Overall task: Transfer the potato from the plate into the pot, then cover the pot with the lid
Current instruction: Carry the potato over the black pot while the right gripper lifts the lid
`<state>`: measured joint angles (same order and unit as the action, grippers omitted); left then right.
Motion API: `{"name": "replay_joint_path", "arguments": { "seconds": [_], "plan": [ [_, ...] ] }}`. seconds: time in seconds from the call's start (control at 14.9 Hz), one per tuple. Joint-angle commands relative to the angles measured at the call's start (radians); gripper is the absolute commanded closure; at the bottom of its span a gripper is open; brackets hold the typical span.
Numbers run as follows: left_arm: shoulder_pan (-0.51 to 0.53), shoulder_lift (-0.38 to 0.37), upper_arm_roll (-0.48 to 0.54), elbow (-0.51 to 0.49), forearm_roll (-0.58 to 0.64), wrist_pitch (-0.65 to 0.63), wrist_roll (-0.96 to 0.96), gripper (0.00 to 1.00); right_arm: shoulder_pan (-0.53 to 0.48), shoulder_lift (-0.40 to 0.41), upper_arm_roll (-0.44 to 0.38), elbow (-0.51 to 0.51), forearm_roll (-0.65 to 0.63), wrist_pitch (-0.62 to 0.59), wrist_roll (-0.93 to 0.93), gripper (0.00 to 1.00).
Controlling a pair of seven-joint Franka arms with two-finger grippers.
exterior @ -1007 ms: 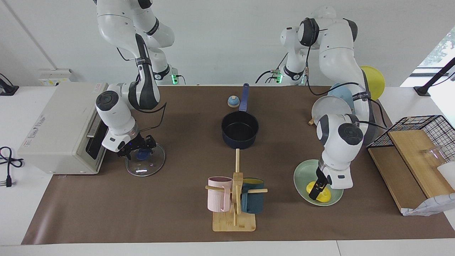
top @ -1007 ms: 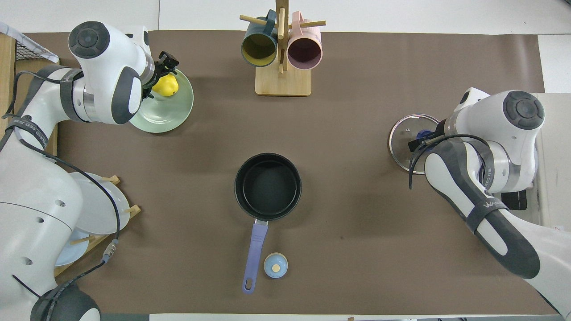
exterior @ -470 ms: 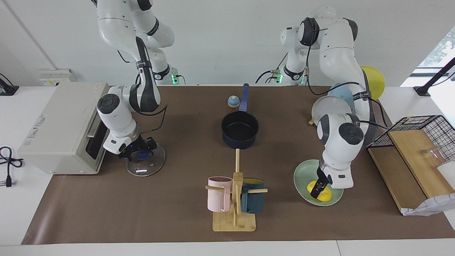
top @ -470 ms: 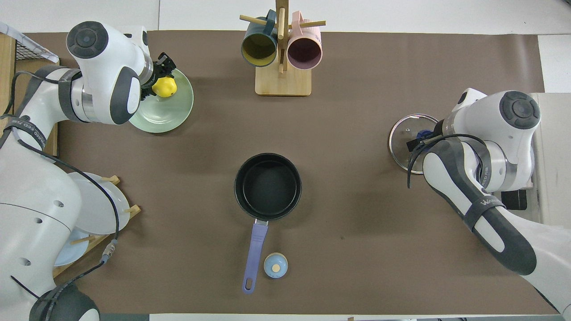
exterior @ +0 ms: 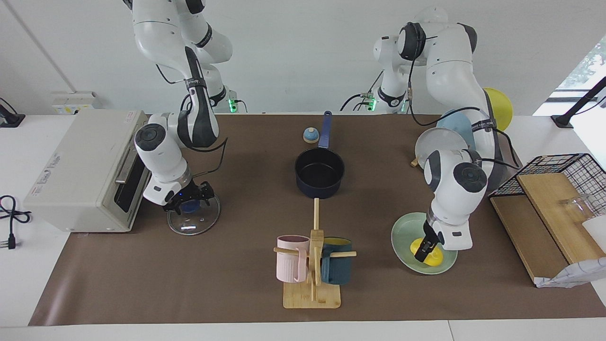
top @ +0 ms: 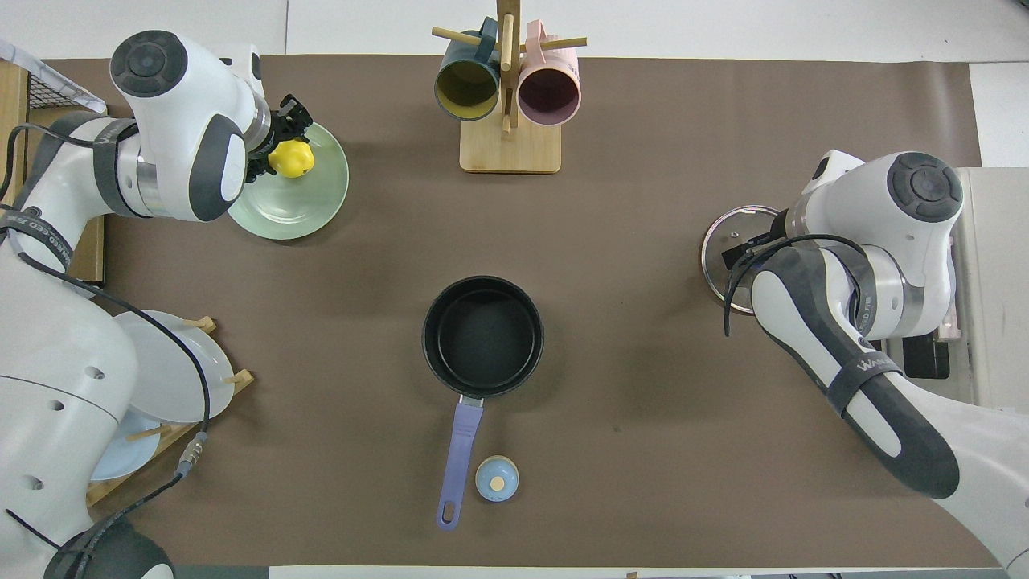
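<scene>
**Down at the plate: left gripper has the potato pinched, right one is hanging over the lid**

Close to the robots' end, between the two arms, there's a small blue-topped bell (exterior: 310, 135) sitting right beside the pot's handle (exterior: 325, 128). The pot (exterior: 319, 173) is just past that, upright and with nothing in it. It sits about midway between the two grippers and nearer the robots than whatever either of them is working over.

Toward the left arm's end there's a rack of plates (exterior: 442, 142), tucked in by that arm's elbow.

Next up is the right gripper (exterior: 189, 198). It's low over the lid (exterior: 208, 220), which lies flat on the mat next to a toaster oven (exterior: 80, 166). The fingers are spread wide on either side of the blue knob (exterior: 191, 206), and they aren't clamped on it.

A bit farther out, the left gripper (exterior: 423, 252) is down in the plate (exterior: 402, 237) with its fingers pressed in on the potato (top: 293, 158). The potato is near the middle of the plate. I honestly can't tell if it's lifted off the plate or resting on it.

Farthest out is the wooden mug tree (exterior: 312, 284) with a pink mug and a teal mug, sitting between the two grippers.
</scene>
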<state>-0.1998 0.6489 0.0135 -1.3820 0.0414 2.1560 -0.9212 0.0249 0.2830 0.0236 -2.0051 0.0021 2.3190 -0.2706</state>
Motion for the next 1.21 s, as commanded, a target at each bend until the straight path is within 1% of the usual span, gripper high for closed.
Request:
{"name": "replay_joint_path", "arguments": {
  "seconds": [0.0,0.13,0.34,0.4,0.6,0.67,0.74,0.81,0.94,1.01,1.14],
  "plan": [
    [-0.003,-0.139,-0.004,-0.022,-0.041,-0.158,0.01,1.0,-0.005,0.011,0.003,0.019,0.012,-0.012,-0.002,0.0],
    [-0.016,-0.221,-0.012,-0.028,-0.078,-0.272,0.002,1.0,-0.005,0.011,0.003,0.016,0.012,-0.006,-0.002,0.0],
    [-0.094,-0.32,-0.02,-0.08,-0.087,-0.356,-0.091,1.0,-0.006,0.011,0.003,0.011,0.012,-0.007,-0.004,0.01],
    [-0.131,-0.348,-0.02,-0.103,-0.087,-0.369,-0.131,1.0,-0.011,0.011,0.003,0.011,0.01,-0.007,-0.013,0.09],
    [-0.266,-0.426,-0.02,-0.228,-0.087,-0.354,-0.289,1.0,-0.014,0.01,0.003,0.008,0.012,-0.013,-0.025,0.24],
    [-0.306,-0.452,-0.02,-0.276,-0.087,-0.332,-0.316,1.0,-0.016,0.01,0.003,0.008,0.012,-0.015,-0.027,0.31],
    [-0.334,-0.469,-0.02,-0.317,-0.087,-0.306,-0.346,1.0,-0.019,0.01,0.003,0.009,0.01,-0.02,-0.029,0.44],
    [-0.363,-0.492,-0.02,-0.371,-0.087,-0.262,-0.382,1.0,-0.019,0.01,0.003,0.009,0.01,-0.018,-0.036,0.53],
    [-0.423,-0.534,-0.02,-0.486,-0.087,-0.117,-0.436,1.0,-0.022,0.01,0.003,0.009,0.01,-0.026,-0.055,0.65],
    [-0.446,-0.541,-0.02,-0.523,-0.087,-0.055,-0.462,1.0,-0.023,0.008,0.003,0.011,0.01,-0.027,-0.061,0.68],
    [-0.47,-0.525,-0.02,-0.543,-0.087,-0.012,-0.485,1.0,-0.02,0.004,0.003,0.016,0.012,-0.033,-0.061,0.68]
  ]
}}
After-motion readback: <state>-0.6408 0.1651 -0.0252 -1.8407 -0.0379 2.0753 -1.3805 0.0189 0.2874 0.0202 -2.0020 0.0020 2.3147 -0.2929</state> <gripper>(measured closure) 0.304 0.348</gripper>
